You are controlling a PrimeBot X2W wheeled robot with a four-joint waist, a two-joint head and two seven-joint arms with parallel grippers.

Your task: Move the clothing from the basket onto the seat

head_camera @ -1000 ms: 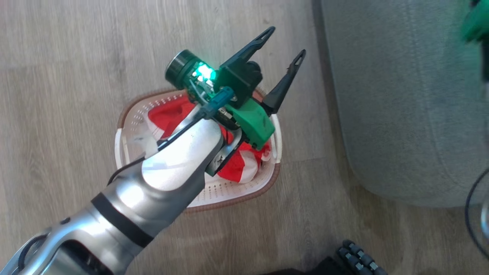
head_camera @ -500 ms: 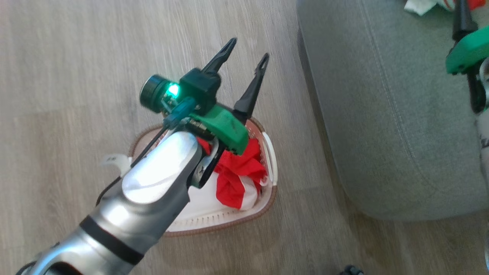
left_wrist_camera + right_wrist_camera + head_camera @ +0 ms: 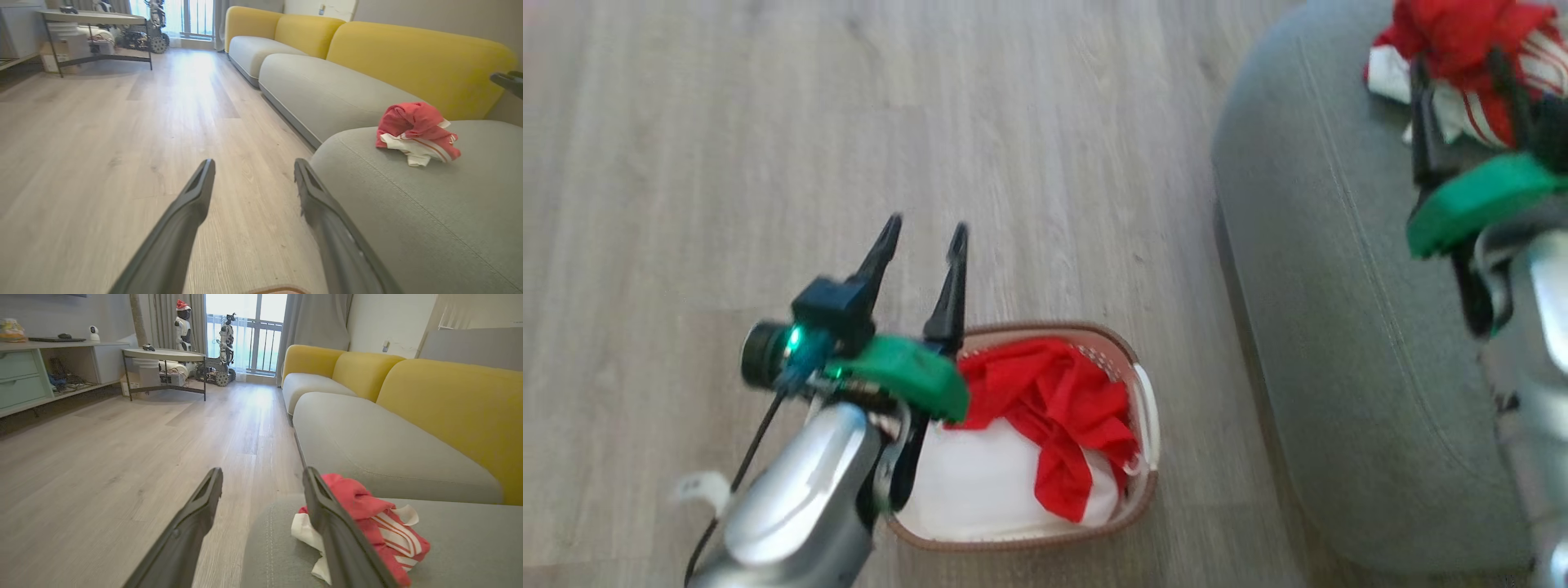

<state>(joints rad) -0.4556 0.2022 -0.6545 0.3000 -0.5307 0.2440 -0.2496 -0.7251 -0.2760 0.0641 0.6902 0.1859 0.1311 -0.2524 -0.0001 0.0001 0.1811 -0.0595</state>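
red thin clothing (image 3: 1058, 404), crumpled, over a white panel (image 3: 980, 482), lying in the basket (image 3: 1147, 408); the heap rises to about the brown rim. basket: cream perforated plastic with a white side handle, standing on the pale wood-look floor (image 3: 768, 163), near the rounded edge of the seat (image 3: 1323, 327) and not touching it. seat: grey upholstered cushion with a pale stitched seam and a yellow backrest (image 3: 412, 57) behind it. further item: red-and-white bundle (image 3: 416, 130) with striped trim, lying on top of the seat, well apart from the basket. left gripper (image 3: 925, 226): fingers spread, nothing between them, above the floor at the basket's far left rim, pointing away from the robot. right gripper (image 3: 262, 471): fingers likewise spread and empty, over the seat's edge; its right finger crosses in front of the bundle in the right wrist view, and contact cannot be told.
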